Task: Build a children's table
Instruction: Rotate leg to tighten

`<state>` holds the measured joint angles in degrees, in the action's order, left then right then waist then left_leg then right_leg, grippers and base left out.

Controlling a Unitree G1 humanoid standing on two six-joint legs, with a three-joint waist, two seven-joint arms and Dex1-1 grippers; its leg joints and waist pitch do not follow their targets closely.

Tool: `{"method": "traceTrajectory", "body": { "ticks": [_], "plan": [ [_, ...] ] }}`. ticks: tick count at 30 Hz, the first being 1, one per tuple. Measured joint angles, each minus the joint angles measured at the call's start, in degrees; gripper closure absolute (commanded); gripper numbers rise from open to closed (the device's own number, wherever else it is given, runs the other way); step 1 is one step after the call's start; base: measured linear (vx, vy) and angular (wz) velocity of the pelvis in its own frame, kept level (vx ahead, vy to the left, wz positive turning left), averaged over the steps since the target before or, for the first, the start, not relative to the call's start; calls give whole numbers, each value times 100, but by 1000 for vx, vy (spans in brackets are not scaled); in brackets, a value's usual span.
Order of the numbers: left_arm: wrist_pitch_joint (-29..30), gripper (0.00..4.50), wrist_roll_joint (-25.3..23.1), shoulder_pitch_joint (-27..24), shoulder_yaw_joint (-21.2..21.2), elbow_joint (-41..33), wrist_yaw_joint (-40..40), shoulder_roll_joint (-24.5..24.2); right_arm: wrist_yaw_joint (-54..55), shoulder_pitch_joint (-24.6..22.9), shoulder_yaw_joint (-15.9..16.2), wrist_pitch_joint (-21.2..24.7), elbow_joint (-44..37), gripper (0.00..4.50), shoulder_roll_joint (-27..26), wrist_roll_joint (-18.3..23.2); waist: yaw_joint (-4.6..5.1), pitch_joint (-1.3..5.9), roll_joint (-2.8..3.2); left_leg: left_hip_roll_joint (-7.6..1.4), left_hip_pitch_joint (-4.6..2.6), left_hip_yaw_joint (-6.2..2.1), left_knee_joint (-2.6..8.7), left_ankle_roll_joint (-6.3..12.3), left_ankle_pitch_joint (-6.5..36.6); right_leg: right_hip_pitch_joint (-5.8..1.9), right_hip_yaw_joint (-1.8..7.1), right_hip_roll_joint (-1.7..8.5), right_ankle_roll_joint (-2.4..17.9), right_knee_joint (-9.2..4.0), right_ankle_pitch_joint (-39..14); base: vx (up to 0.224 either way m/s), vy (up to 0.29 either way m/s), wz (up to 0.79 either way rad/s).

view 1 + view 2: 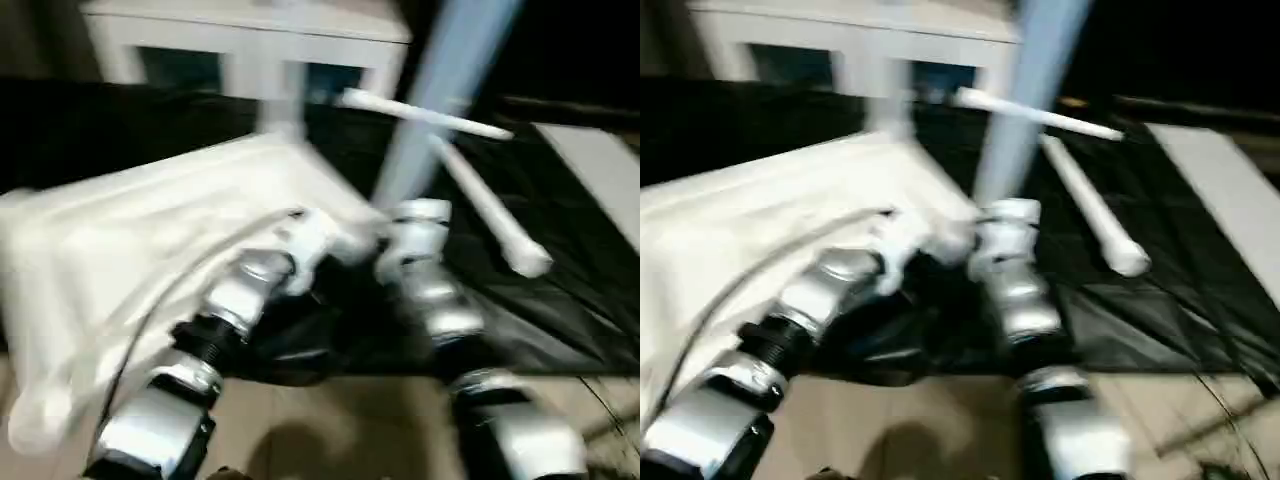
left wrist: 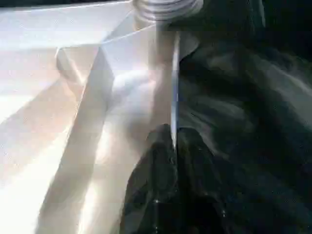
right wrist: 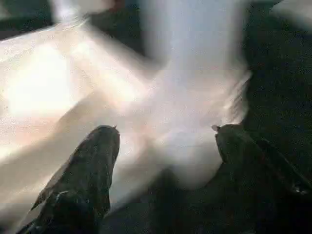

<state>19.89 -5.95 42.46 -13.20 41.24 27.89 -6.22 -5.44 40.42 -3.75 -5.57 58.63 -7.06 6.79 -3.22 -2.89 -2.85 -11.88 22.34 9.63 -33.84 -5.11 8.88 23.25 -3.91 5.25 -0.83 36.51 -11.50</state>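
The white tabletop (image 1: 150, 230) lies underside up on a black cloth. At its near right corner one white leg (image 1: 455, 50) stands upright, blurred. Two more legs lie loose on the cloth to the right, one crosswise (image 1: 380, 105) and one pointing toward me (image 1: 490, 215). My left gripper (image 2: 173, 134) is shut on the thin rim of the tabletop beside that corner. My right gripper (image 3: 165, 128) is open, with its fingers (image 3: 97, 161) standing either side of the upright leg's base (image 3: 190, 146).
A white cabinet (image 1: 250, 40) with dark glass doors stands behind the tabletop. The black cloth (image 1: 560, 300) covers the work table to the right, with a white board (image 1: 600, 170) at its far right. Beige floor (image 1: 330, 420) shows near my forearms.
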Motion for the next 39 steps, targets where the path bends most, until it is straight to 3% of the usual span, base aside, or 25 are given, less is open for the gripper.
{"method": "traceTrajectory", "body": {
  "ticks": [3, 5, 11, 18, 23, 29, 39],
  "plan": [
    [-38, 450, 15, -5, 2, -29, 68, -59, -196, 3, -33, -147, -32, 59, 87, 0, -76, 0, 1, -3, 8, 20, 17, 0, -1, 7, 11, 0, 35, -15, 37, 0, 0, 0],
    [-39, 450, 15, -22, -2, -81, 152, -98, -324, -29, -23, -181, -152, 22, 112, -6, -88, -1, 1, -3, 12, 24, 19, 1, -2, 7, 11, 0, 37, -27, 38, 0, 0, 0],
    [-184, 450, 24, -241, -43, -396, 622, -327, -615, -465, 4, -202, -1265, 9, 532, -3, -179, -1, 1, -4, 3, 36, 24, 8, -5, 5, 21, 0, 36, -40, 38, 0, 0, 0],
    [-367, 450, 25, -449, -129, -659, 1027, -631, -1687, -1571, 417, 543, -2777, 9, 1351, -19, -193, -3, 5, -3, -10, 38, 37, 7, -4, -3, 23, -1, 34, -45, 37, 0, 0, 0],
    [-601, 450, 142, -784, -191, -1103, 1746, -1117, -2483, -1975, 477, 922, -3353, 9, 1924, 140, -177, -3, 6, -4, -28, 37, 64, 6, -4, -3, 21, -3, 33, -48, 37, 0, 0, 0],
    [-685, 450, 305, -1150, -529, -1878, 2832, -1648, -3017, -2058, 477, 1252, -3706, 9, 2173, 400, -214, -1, 0, -3, -23, 42, 69, 6, -5, -13, 23, -3, 33, -70, 37, 0, 0, 0],
    [-497, 450, 366, -1334, -604, -2360, 3302, -2039, -3887, -2181, 923, 1507, -3995, 9, 2537, 401, -189, 1, -17, -4, -28, 46, 69, 6, -4, -16, 24, -3, 33, -73, 37, 0, 0, 0]
  ]
}}
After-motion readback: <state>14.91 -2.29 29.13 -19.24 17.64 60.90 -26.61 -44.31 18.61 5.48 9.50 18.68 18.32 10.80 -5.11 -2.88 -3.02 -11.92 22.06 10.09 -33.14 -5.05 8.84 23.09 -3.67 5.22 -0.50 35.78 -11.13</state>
